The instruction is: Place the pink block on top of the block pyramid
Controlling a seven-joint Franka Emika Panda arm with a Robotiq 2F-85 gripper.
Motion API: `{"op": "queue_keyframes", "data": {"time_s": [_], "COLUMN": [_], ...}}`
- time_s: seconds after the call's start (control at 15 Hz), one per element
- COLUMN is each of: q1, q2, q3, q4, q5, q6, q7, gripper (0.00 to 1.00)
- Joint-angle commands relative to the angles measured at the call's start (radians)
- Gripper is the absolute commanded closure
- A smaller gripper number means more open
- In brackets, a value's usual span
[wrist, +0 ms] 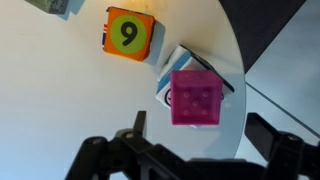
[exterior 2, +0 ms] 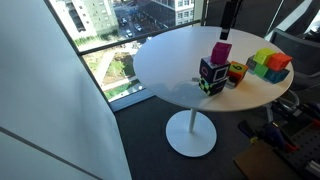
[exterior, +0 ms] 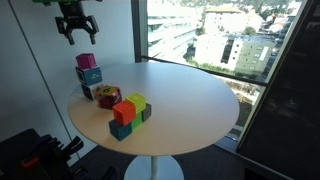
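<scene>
Hovering open and empty above the small magenta-pink cube, which sits on a light blue cube apart from the coloured-cube pyramid, the end effector should pinch this seemingly light, rigid block across opposite faces.

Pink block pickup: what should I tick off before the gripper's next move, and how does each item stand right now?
1. Is the gripper open and empty: ok.
2. Is the gripper above the pink block: ok, the wrist view shows the block lined up between the fingers.
3. Is the pink block's top uncovered: ok; it rests on a supporting cube.
4. Is the orange cube marked 9 apart from the pink block: ok.
5. Is the block pyramid standing on the table: ok.
6. Are the pink block's sides square to the fingers: cannot tell.
</scene>
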Motion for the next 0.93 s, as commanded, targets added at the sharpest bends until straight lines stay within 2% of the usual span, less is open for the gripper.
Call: {"op": "queue_keyframes", "data": {"time_s": [0.0,0.87], "q1": [0.001,0.004], "q2": [0.013,0.038], "q3": [0.004,0.004], "q4": [0.013,-0.006], "q5": [-0.025,-0.004], "q6": [0.009,0.037], "q7": [0.053,0.105], "gripper": [0.0,0.0]}}
